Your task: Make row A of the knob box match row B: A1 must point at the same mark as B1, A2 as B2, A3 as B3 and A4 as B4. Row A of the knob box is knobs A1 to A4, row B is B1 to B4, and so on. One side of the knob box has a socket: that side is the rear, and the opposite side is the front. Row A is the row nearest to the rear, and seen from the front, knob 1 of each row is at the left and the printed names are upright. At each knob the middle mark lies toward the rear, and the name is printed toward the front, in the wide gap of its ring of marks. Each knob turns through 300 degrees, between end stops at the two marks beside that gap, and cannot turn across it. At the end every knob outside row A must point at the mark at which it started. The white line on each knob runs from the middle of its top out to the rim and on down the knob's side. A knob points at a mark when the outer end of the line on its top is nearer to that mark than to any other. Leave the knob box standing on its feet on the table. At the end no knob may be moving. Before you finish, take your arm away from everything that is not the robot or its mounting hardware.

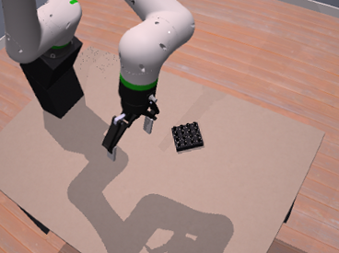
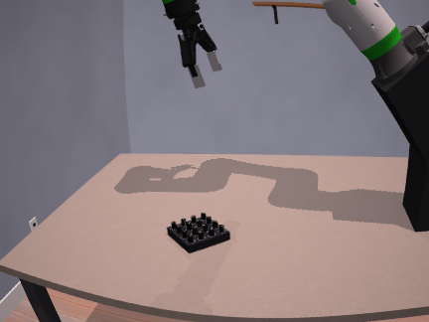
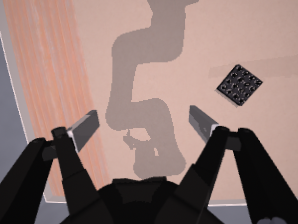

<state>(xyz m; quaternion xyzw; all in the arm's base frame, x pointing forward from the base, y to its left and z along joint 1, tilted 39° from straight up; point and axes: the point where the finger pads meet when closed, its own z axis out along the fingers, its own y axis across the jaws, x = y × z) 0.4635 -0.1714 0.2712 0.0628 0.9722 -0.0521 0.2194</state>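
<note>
From where I sit, the knob box [image 2: 199,233] is too small in every view for me to read the white lines, marks, printed names or socket side. I see the arm [image 2: 364,25] cut off by the exterior picture's top edge. On the wrist camera, the gripper [image 3: 149,125] has its body cropped at the bottom edge.

Camera looking down past gripper [image 3: 146,122], fingers standing wide apart, nothing sitting between them. Tan table [image 3: 210,150] lying far below. Small black knob box [image 3: 239,85] sitting at upper right, turned diagonal, well apart from fingers; knob marks too small to read. Arm's shadow [image 3: 145,75] snaking down middle of tabletop. Orange plank floor [image 3: 50,65] showing beyond table's left edge.
</note>
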